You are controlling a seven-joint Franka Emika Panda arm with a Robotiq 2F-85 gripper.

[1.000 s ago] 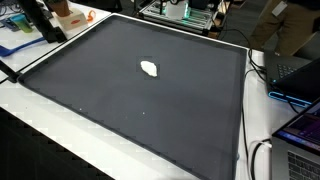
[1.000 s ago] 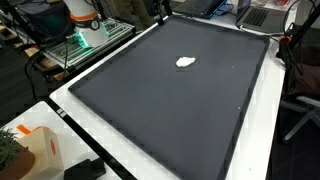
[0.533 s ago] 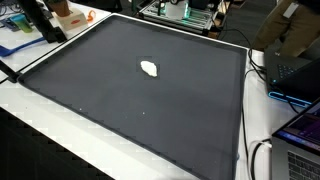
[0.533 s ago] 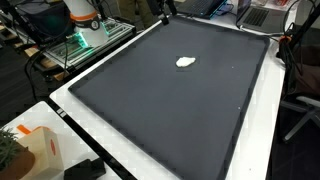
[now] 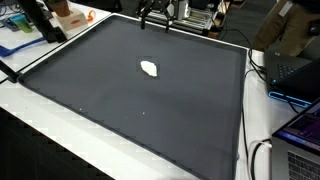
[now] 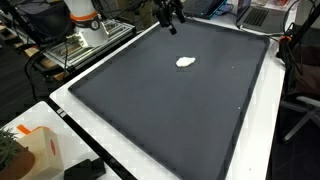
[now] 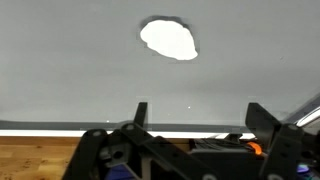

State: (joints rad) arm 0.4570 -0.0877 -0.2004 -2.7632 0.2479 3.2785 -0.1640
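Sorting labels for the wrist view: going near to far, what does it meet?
First the claw → white border strip → dark mat → white scrap.

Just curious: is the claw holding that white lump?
No, the open gripper hangs apart from the white lump lying on the dark mat.

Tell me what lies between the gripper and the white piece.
Only bare dark mat lies between the open gripper and the white piece, as an exterior view shows; the wrist view agrees.
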